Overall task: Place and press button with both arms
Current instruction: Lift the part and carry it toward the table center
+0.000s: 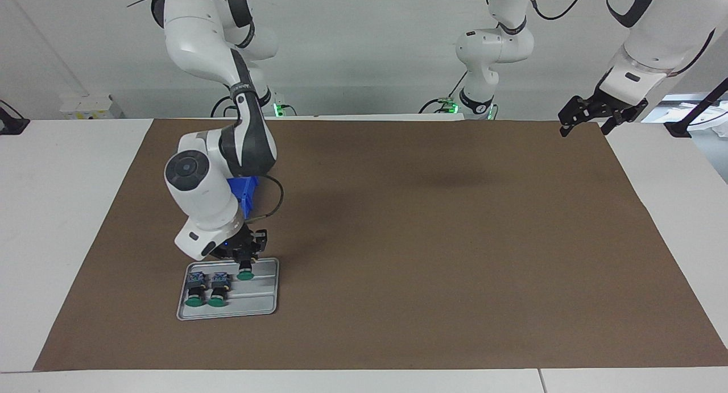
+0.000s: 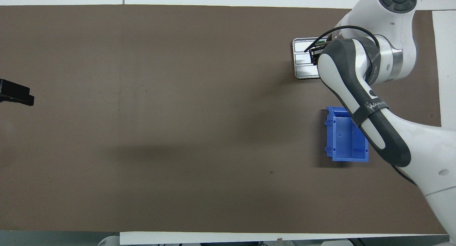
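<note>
A silver tray (image 1: 259, 302) lies on the brown mat toward the right arm's end of the table. Two buttons with green caps (image 1: 196, 290) (image 1: 219, 289) lie side by side in it. My right gripper (image 1: 245, 263) is down over the tray, shut on the black body of a third button (image 1: 245, 274), whose green cap points away from the robots. In the overhead view the right arm hides the buttons, and only part of the tray (image 2: 302, 62) shows. My left gripper (image 1: 586, 123) is open and empty, raised over the mat's edge at the left arm's end; it also shows in the overhead view (image 2: 16, 93).
A blue plastic bin (image 2: 343, 139) stands on the mat nearer to the robots than the tray, partly under the right arm; it also shows in the facing view (image 1: 245, 191). The brown mat (image 1: 426, 239) covers most of the white table.
</note>
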You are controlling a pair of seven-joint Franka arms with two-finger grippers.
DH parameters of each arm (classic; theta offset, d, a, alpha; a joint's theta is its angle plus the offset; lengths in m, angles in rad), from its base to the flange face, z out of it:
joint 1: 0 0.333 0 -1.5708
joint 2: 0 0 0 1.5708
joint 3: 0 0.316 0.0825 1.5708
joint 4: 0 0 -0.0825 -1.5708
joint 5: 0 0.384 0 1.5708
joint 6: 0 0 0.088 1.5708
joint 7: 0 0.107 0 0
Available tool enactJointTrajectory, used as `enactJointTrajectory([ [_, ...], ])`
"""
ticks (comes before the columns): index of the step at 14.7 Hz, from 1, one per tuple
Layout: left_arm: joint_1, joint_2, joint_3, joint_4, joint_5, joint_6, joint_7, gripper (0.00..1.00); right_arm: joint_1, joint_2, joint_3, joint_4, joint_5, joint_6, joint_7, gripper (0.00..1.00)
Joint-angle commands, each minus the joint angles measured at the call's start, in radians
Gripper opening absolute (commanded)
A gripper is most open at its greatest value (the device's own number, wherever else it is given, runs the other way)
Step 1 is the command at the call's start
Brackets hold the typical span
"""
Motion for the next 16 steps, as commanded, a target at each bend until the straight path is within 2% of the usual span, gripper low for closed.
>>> enactJointTrajectory([
  [1,-0.002,-0.029,0.002,-0.033,-0.01,0.015,0.0,1.0,0.059,-0.063,0.008,-0.008,0.002,-0.088,0.123,0.0],
  [3,0.0,-0.029,0.004,-0.039,-0.01,0.009,0.0,1.0,0.125,-0.083,0.011,-0.008,0.005,-0.142,0.286,0.0],
  [10,0.006,-0.029,0.004,-0.039,-0.009,0.015,-0.003,1.0,0.374,-0.089,0.02,-0.017,0.002,-0.156,0.864,0.0],
  [13,0.006,-0.029,0.002,-0.04,-0.009,0.019,-0.003,1.0,0.457,-0.055,0.02,-0.012,-0.01,-0.139,1.091,0.0],
  [16,0.008,-0.029,0.004,-0.041,-0.009,0.018,-0.003,1.0,0.474,-0.014,0.022,-0.017,0.002,-0.081,1.343,0.0],
])
